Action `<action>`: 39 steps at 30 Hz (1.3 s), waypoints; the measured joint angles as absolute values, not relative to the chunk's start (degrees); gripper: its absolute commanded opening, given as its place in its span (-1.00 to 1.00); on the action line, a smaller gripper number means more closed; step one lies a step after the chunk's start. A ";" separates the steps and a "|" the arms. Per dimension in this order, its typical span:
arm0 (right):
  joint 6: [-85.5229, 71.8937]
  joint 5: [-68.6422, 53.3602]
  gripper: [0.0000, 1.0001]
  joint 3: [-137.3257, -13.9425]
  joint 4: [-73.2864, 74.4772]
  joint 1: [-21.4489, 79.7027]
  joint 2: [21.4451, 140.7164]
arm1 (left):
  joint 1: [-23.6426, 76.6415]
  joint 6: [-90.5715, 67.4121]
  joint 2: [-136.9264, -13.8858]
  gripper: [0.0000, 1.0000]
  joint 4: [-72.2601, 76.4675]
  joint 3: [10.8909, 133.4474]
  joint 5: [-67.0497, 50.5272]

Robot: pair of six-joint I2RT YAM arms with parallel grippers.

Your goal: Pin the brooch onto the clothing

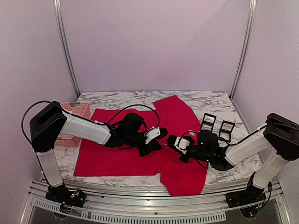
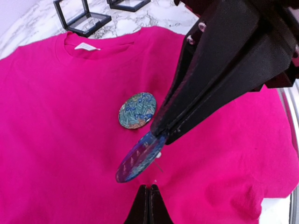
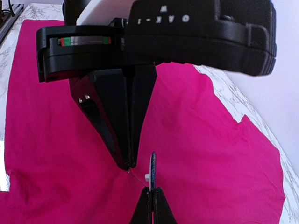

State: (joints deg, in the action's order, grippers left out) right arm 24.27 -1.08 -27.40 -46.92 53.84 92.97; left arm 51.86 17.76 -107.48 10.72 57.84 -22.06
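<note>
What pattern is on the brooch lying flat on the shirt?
The brooch shows blue-green flowers; left wrist view.

Grey-veined white marble table point(image 1: 121, 97) between plain pale lilac walls point(image 1: 154, 42), aluminium posts point(image 1: 66, 46) at the back corners

We read white "O A K - 1", "W" above it, on black plastic arm housing point(image 3: 187, 23). White neck label point(image 2: 87, 46) on bright red T-shirt point(image 2: 60, 130): illegible to us.
</note>
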 measured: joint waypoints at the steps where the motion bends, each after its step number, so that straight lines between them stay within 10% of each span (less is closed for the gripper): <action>1: 24.29 -0.99 -1.00 -27.38 -46.92 53.84 92.99 | 51.86 17.50 -107.48 -1.00 10.79 57.84 -22.24; 39: 26.35 -0.19 -1.00 -25.74 -49.21 54.00 94.56 | 52.03 14.41 -107.28 -1.00 12.19 57.76 -23.14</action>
State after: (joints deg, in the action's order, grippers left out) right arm 26.35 -0.19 -25.74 -49.21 54.00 94.56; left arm 52.03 14.41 -107.28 12.19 57.76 -23.14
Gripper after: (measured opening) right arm 0.008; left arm 0.011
